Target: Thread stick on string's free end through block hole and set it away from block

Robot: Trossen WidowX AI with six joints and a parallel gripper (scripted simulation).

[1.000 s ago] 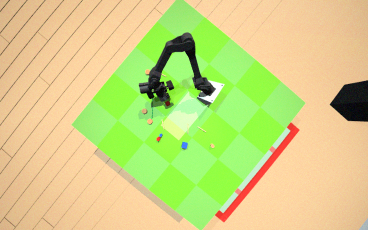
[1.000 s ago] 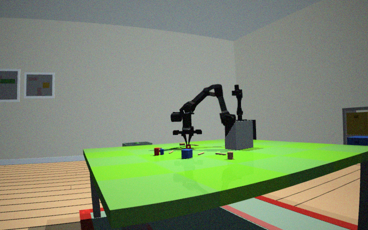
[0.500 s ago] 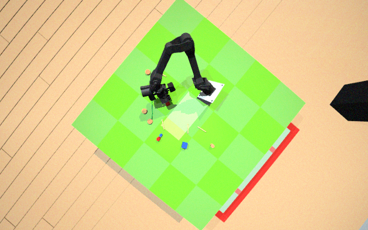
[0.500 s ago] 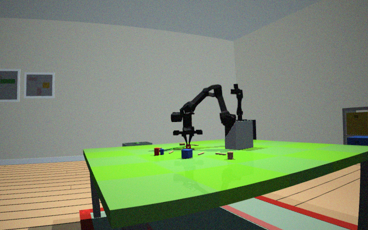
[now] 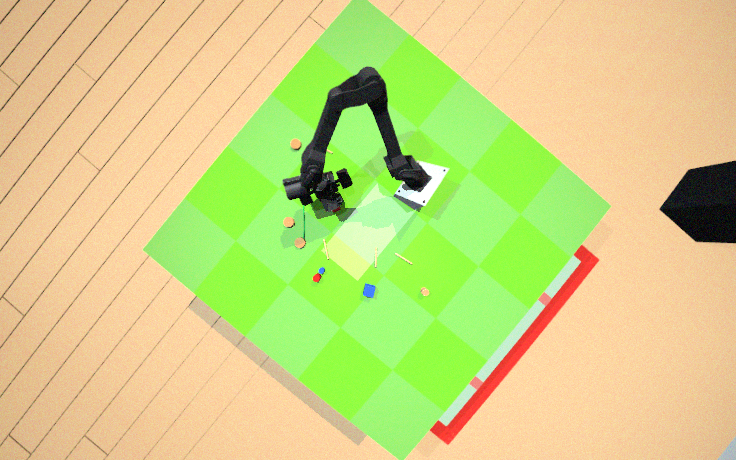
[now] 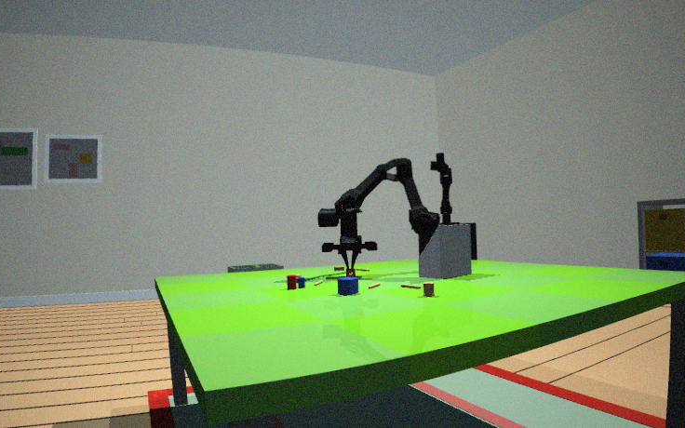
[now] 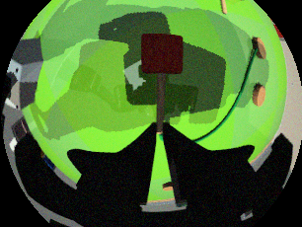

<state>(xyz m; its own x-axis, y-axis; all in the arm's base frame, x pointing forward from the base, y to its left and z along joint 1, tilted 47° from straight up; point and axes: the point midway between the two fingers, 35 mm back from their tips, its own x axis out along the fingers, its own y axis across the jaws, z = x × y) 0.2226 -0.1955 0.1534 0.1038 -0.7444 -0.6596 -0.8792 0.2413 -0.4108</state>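
Two framed pictures (image 6: 7, 171) hang on a grey wall (image 6: 202, 106)
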